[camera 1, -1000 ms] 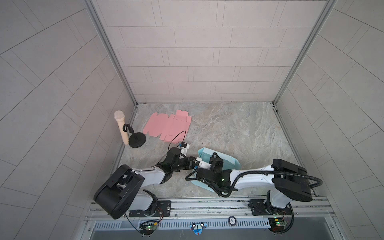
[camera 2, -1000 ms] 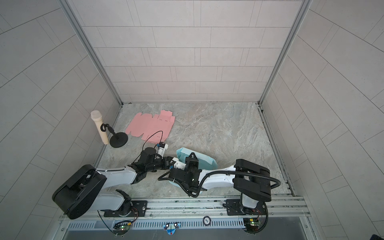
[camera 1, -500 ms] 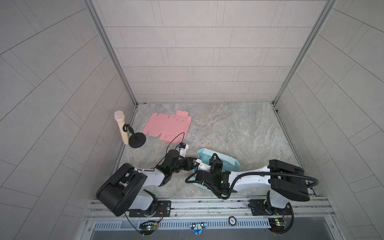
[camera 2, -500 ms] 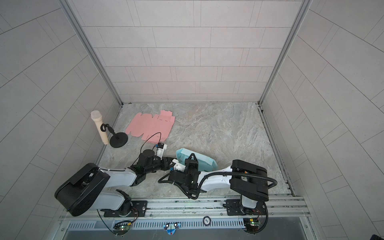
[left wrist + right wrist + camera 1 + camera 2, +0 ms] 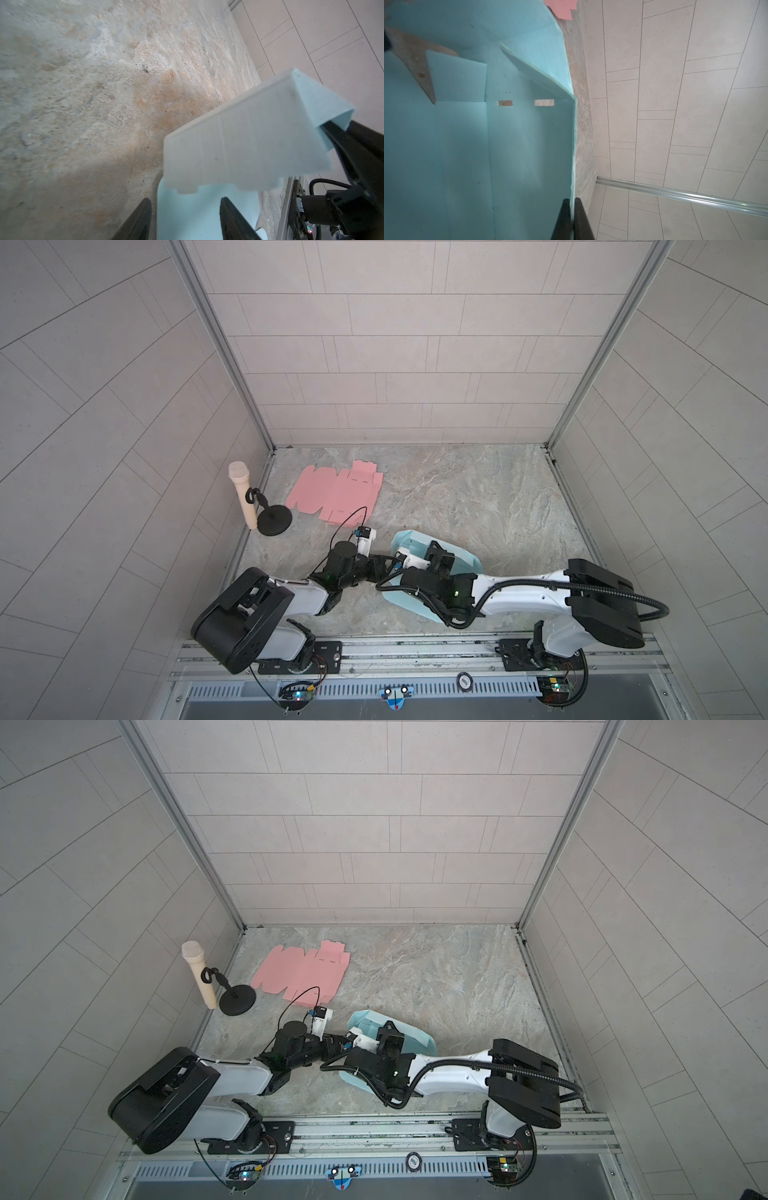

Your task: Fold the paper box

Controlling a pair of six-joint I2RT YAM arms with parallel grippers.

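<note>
The light blue paper box lies partly folded near the front middle of the stone floor, under both wrists. My right gripper is shut on the edge of one raised wall of the box. Its inside shows creases, two slots and a loose flap. My left gripper is open at the box's left end. Its dark fingers stand apart in front of a blue panel, below a raised folded wall.
A flat pink box blank lies at the back left of the floor. A beige microphone on a black round stand stands by the left wall. Tiled walls enclose the floor; a metal rail runs along the front.
My left gripper's jaws have spread wider at the box's left end. My right gripper has stayed shut on the box wall, and both arms have shifted only slightly.
</note>
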